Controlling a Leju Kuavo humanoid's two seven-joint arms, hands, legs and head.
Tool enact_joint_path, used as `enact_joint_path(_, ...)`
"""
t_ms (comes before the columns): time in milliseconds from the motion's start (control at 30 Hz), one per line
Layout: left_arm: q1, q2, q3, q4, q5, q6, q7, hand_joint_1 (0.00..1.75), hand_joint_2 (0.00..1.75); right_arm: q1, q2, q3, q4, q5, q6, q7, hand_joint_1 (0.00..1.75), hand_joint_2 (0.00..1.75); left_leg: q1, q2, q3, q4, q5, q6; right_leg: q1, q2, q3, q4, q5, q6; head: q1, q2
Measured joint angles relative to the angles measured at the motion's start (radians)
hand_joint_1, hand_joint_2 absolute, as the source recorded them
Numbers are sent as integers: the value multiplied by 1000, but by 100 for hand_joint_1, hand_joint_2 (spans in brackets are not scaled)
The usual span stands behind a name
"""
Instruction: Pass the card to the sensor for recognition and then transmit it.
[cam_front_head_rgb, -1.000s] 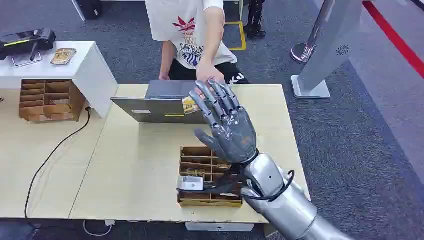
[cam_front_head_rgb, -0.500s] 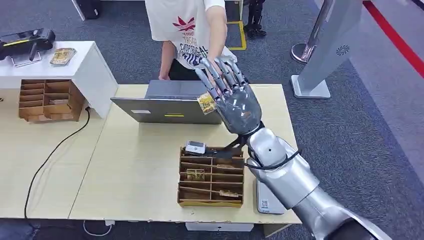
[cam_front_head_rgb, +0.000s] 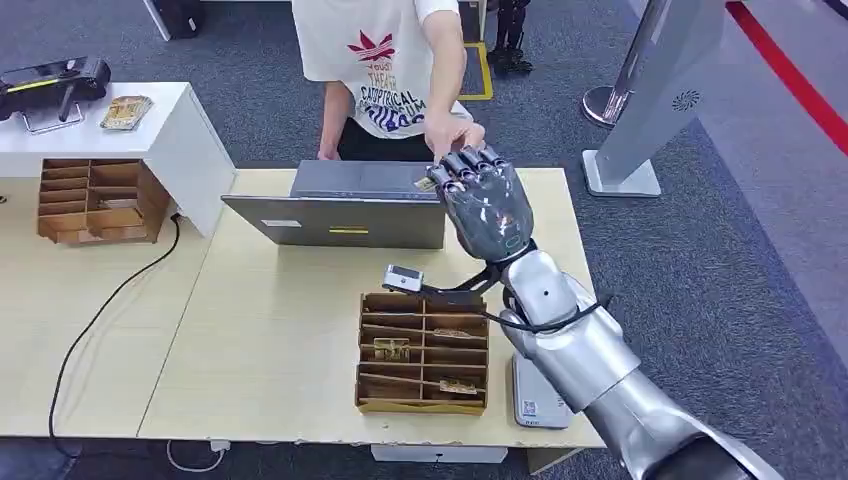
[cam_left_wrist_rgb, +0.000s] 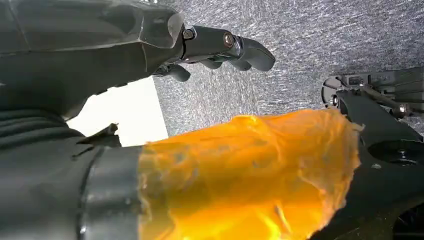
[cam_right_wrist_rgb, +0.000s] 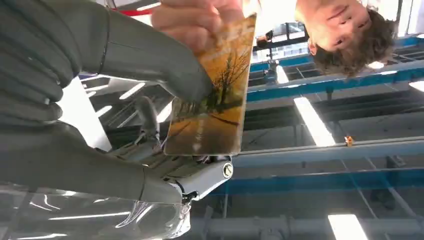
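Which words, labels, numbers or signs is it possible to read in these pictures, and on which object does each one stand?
White T-shirt of the person: red leaf-like logo above dark lettering, partly legible: "THEATER CATOPTRICAL".
Card: a tree picture, no legible text.
Small device at the wooden organizer: label too small to read.
White device by the right arm: a printed mark, unreadable.
Grey stand: a swirl emblem, no words.

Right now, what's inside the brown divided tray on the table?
The brown divided tray holds a few cards: one mid-left, one upper right, one in the front right slot. Other slots look empty. The right arm covers its far right corner.
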Motion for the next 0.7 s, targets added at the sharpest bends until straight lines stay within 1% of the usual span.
enact_joint_path(267,0,0,0,0,0,2,0,0,0,11,4,-18,29,-24,-16,-11,175,175,0,0,0,0,0,0,0,0,0,0,0,0,0,0)
enact_joint_path(333,0,0,0,0,0,4,0,0,0,19,8,-22,34,-49,-22,-24,175,175,0,0,0,0,0,0,0,0,0,0,0,0,0,0)
enact_joint_path(400,0,0,0,0,4,8,-1,0,0,33,15,-37,33,-101,-26,-42,175,175,0,0,0,0,0,0,0,0,0,0,0,0,0,0)
enact_joint_path(533,1,0,0,0,15,13,-6,0,0,83,37,-80,-19,-296,-9,-96,175,175,0,0,0,0,0,0,0,0,0,0,0,0,0,0)
enact_joint_path(700,3,0,3,0,39,24,-10,0,0,175,77,-154,-168,-633,82,-167,175,175,0,0,0,0,0,0,0,0,0,0,0,0,0,0)
